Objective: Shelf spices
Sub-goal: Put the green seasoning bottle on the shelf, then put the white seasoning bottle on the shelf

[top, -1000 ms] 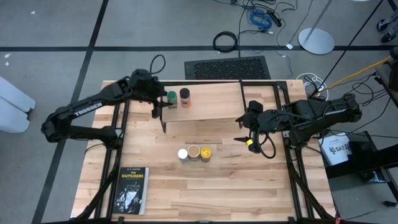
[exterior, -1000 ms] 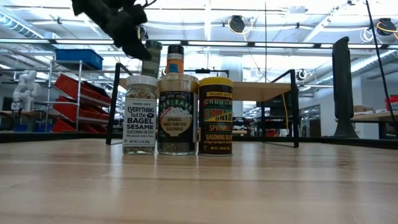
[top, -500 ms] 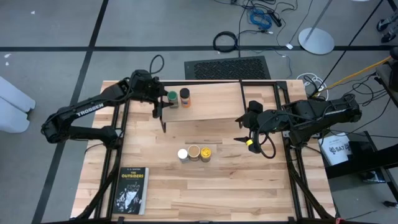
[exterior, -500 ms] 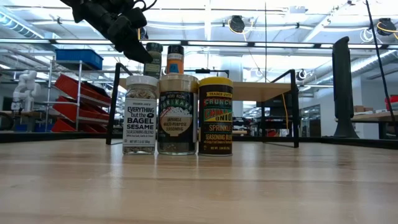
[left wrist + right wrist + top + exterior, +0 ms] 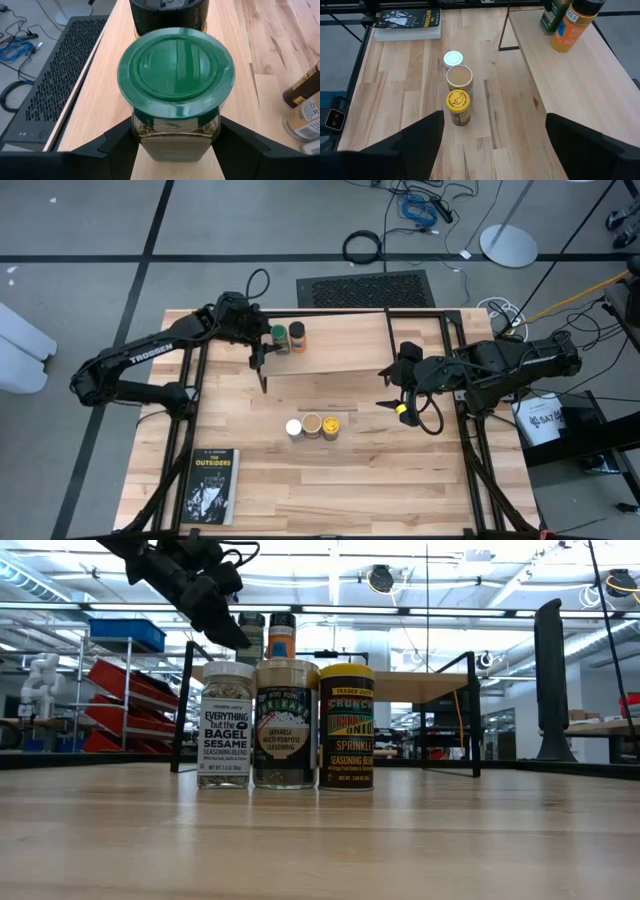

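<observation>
The green-lidded spice jar (image 5: 175, 65) stands upright on the shelf's wooden plank (image 5: 340, 345), close beside the black-lidded orange jar (image 5: 297, 335). My left gripper (image 5: 271, 340) is around the green jar (image 5: 279, 334) at the shelf's left end. The white-lidded (image 5: 293, 427), tan-lidded (image 5: 312, 424) and yellow-lidded (image 5: 331, 426) jars stand in a row on the table nearer than the shelf. My right gripper (image 5: 390, 392) hangs open above the table by the shelf's right end, holding nothing (image 5: 492, 145). My left gripper has the green jar's glass body (image 5: 145, 137) between its two fingers, just under the lid, one finger (image 5: 122, 145) on each opposite side. The fingers slant down at it from the table's left. The jar is upright with its base on the shelf plank.
A book (image 5: 210, 485) lies at the table's near left corner. The shelf's thin black legs (image 5: 262, 380) stand at the plank's left and right ends. To the right of the black-lidded jar the plank (image 5: 570, 85) is bare. Black rails run along the table's sides.
My left gripper has sunk a little and gone toward the table's right with the green jar. The jar now sits lower and closer to the black-lidded jar on the shelf.
</observation>
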Tool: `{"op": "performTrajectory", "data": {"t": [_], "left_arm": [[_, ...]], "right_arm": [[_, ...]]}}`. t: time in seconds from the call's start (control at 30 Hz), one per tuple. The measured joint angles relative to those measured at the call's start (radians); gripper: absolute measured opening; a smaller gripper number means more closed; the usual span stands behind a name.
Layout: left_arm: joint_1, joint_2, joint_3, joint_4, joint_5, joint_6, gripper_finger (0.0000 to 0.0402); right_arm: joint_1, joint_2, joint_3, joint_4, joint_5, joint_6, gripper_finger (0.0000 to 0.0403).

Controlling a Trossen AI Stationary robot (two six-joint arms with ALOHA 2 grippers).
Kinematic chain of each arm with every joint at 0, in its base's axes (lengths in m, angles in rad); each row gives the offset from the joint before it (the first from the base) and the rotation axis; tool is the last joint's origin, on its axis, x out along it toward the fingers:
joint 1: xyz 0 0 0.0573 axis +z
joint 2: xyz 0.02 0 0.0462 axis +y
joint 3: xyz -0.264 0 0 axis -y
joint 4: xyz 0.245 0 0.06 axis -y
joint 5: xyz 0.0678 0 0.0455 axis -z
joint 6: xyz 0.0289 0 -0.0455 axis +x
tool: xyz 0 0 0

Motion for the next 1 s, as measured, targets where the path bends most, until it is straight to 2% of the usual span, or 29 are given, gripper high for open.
{"op": "performTrajectory", "data": {"t": [0.5, 0.63, 0.83, 1.0], "left_arm": [[0.0, -0.021, 0.044, 0.016, -0.022, -0.026, 0.0238], [0.0, -0.043, 0.06, 0.01, -0.024, -0.026, 0.0251], [0.0, -0.116, 0.066, 0.01, -0.028, -0.028, 0.0283], [0.0, -0.203, 0.066, 0.009, -0.078, -0.029, 0.0286]], "right_arm": [[0.0, 0.0, 0.0, 0.0, -0.001, 0.0, 0.0336], [0.0, 0.0, 0.0, 0.001, -0.003, 0.001, 0.0336], [0.001, 0.0, 0.0, 0.0, -0.003, 0.003, 0.0336], [0.001, 0.0, 0.0, 0.0, -0.003, 0.003, 0.0336]]}}
